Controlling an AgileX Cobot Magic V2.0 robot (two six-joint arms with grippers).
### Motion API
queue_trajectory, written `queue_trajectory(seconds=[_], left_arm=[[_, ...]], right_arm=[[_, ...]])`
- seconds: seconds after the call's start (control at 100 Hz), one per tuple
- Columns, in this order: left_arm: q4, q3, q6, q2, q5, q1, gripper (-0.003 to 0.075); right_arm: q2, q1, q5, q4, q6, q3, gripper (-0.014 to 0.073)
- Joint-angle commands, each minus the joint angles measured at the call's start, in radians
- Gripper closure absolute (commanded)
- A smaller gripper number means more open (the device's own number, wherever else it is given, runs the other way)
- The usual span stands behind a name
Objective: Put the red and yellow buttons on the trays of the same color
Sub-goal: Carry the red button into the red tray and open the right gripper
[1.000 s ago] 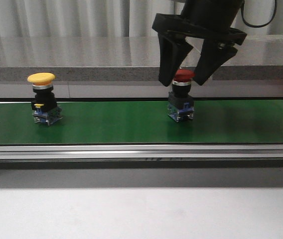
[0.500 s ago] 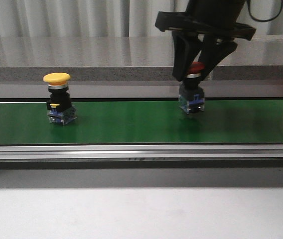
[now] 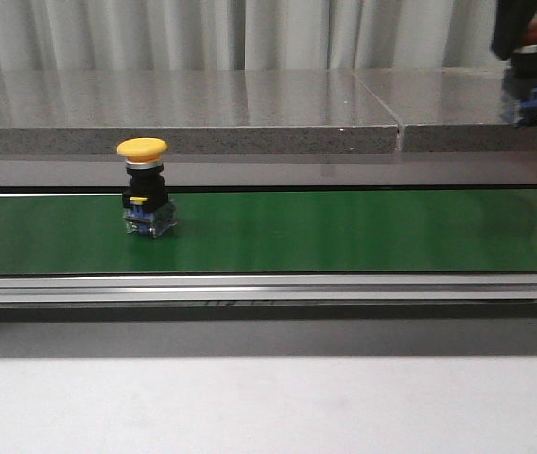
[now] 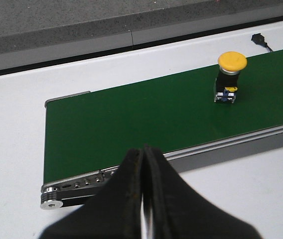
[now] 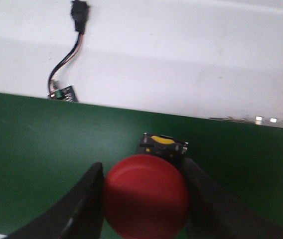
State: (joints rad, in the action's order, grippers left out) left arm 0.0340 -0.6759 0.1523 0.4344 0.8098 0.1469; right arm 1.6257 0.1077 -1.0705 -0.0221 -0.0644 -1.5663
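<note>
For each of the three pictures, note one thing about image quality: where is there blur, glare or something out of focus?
Front view: the red button at the top right edge looks smeared, while the yellow button is sharp. Left wrist view: the left gripper is a dark, soft mass; the green belt is clear. Right wrist view: the red cap between the right gripper's fingers is soft, and the whole picture is slightly hazy.
</note>
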Motion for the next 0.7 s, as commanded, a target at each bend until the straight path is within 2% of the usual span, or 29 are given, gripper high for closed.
queue_trajectory(seconds=[0.0,0.39,0.69], left_arm=[[0.007,-0.025,-0.003,0.008,-0.068,0.010,0.0741],[0.007,-0.025,-0.003,0.008,-0.068,0.010,0.0741],[0.007,-0.025,-0.003,0.008,-0.068,0.010,0.0741]], right_arm=[[-0.070,-0.071,0.020,0.013,-0.004,-0.032,0.0430],[-0.083,-0.344,0.013,0.013,-0.010,-0.004,0.0430],[-0.081,-0.521,0.103,0.001,-0.011,0.015,0.0430]])
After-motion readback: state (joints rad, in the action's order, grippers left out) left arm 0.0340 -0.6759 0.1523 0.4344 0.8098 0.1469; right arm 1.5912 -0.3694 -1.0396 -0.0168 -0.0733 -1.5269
